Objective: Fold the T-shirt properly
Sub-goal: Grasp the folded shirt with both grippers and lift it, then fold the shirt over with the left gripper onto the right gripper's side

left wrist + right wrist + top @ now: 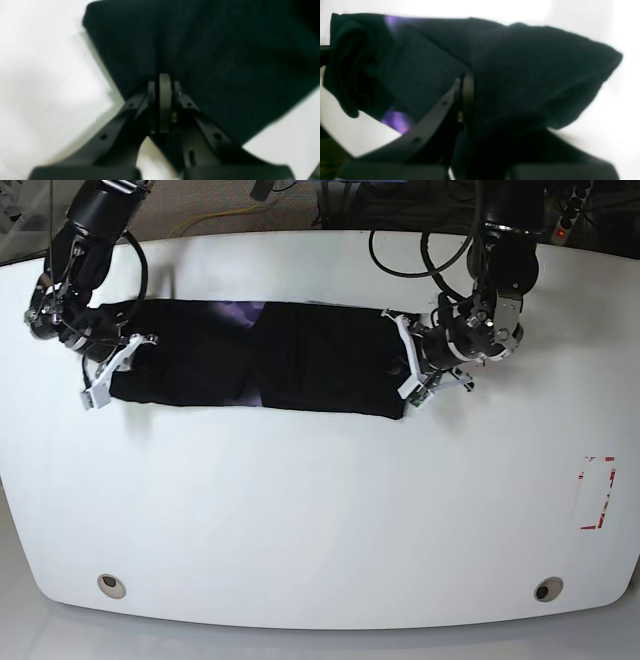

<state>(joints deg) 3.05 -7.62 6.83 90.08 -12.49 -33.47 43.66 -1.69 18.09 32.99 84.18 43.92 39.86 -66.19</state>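
Note:
The black T-shirt [300,360] lies as a long folded band across the far half of the white table [320,510], with a purplish patch [240,310] showing near its top edge. At the band's right end, my left gripper [405,375] is shut on the cloth. The left wrist view shows its pads pressed together [163,82] with the T-shirt [212,50] pinched between them. At the left end, my right gripper [105,375] grips the other edge. In the right wrist view the T-shirt [532,62] drapes over and hides one finger of that gripper [470,80].
Black cables [420,250] loop behind the arm at the back of the table. A red-and-white marking [597,492] sits near the right edge. Two round holes [111,585] [545,589] lie near the front edge.

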